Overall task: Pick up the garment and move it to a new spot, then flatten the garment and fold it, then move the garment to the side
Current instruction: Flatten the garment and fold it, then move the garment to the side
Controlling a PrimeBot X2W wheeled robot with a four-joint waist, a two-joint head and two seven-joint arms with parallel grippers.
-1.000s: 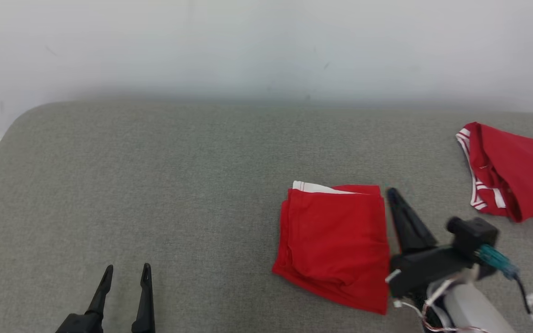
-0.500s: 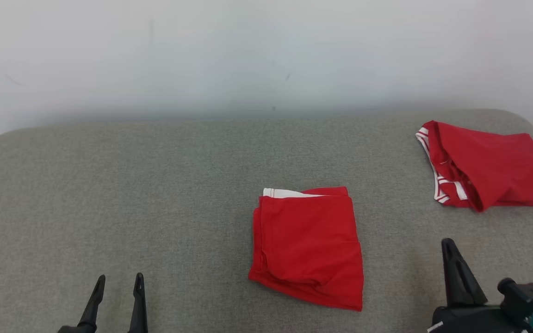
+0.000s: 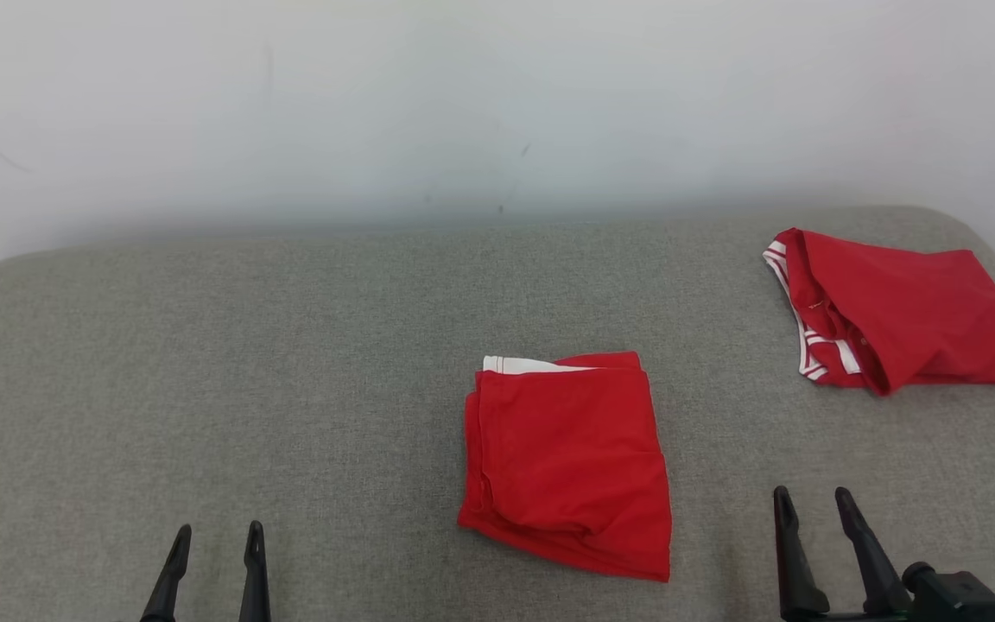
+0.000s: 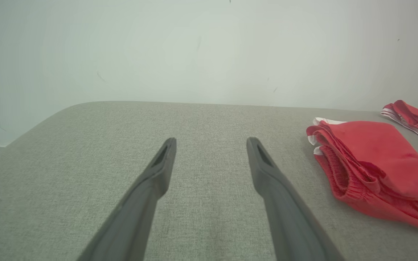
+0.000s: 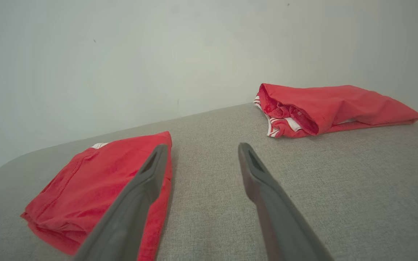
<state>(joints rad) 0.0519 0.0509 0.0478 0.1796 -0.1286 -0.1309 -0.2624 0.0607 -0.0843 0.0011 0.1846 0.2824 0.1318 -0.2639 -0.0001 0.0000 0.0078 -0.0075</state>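
Your right gripper has pulled back from the folded red garment to the near right, fingers now spread and empty (left gripper spread too, holding nothing).

My left gripper and right gripper are black, the folded garment is plain red with one white edge, the other garment red with white stripes, the table woven grey, the wall off-white.

Two garments — two grippers — one grey surface.
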